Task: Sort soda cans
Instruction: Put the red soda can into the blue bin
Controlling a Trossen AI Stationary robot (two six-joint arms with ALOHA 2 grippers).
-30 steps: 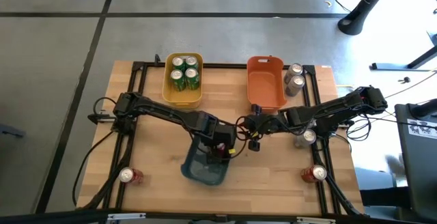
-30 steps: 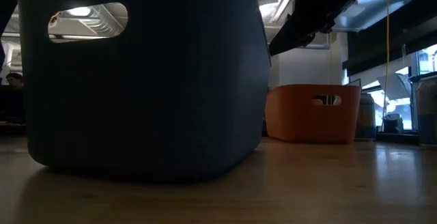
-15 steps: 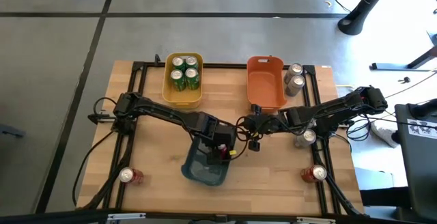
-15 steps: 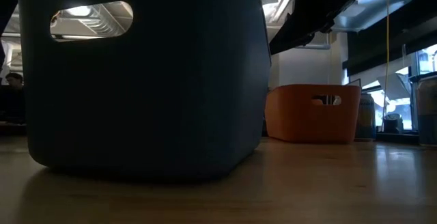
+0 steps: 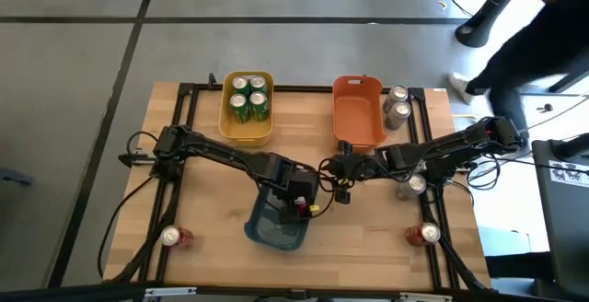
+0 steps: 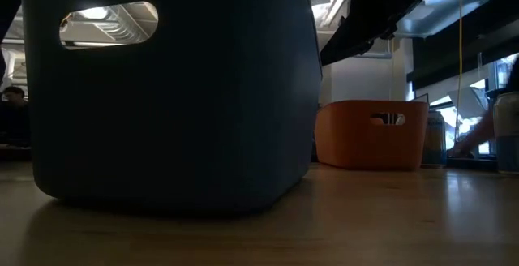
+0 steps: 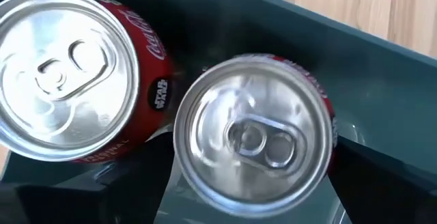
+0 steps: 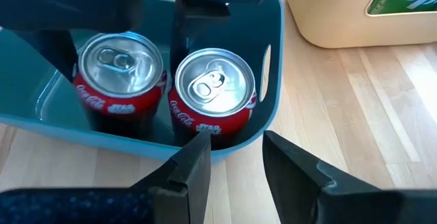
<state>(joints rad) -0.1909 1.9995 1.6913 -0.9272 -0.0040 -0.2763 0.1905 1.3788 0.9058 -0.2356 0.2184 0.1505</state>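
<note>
Two red soda cans (image 7: 68,80) (image 7: 252,135) stand upright on the floor of a dark teal bin (image 5: 271,233) near the table's front middle. My left gripper (image 5: 296,201) reaches down into the bin, open, one finger on each side of one red can (image 8: 119,74). The second can (image 8: 215,87) stands beside it. My right gripper (image 8: 235,152) hovers part open and bare just right of the bin. Several green cans (image 5: 248,98) fill a yellow bin (image 5: 247,132). Two more red cans (image 5: 175,238) (image 5: 423,235) stand at the near corners. My left gripper comes from above, pointing down, with its fingers (image 8: 179,60) astride the wall of the red can (image 7: 321,115). The can stands upright on the bin's floor. Whether the fingers touch it I cannot tell.
An orange bin (image 5: 357,118) with nothing showing in it stands at the far right, with two silver cans (image 5: 398,104) beside it and another (image 5: 411,185) under my right arm. A person (image 5: 534,26) moves beyond the far right corner. In the low view the teal bin (image 6: 162,96) blocks the left half.
A person has walked into view beyond the table's far right corner. Both arms and the cans have kept their places.
</note>
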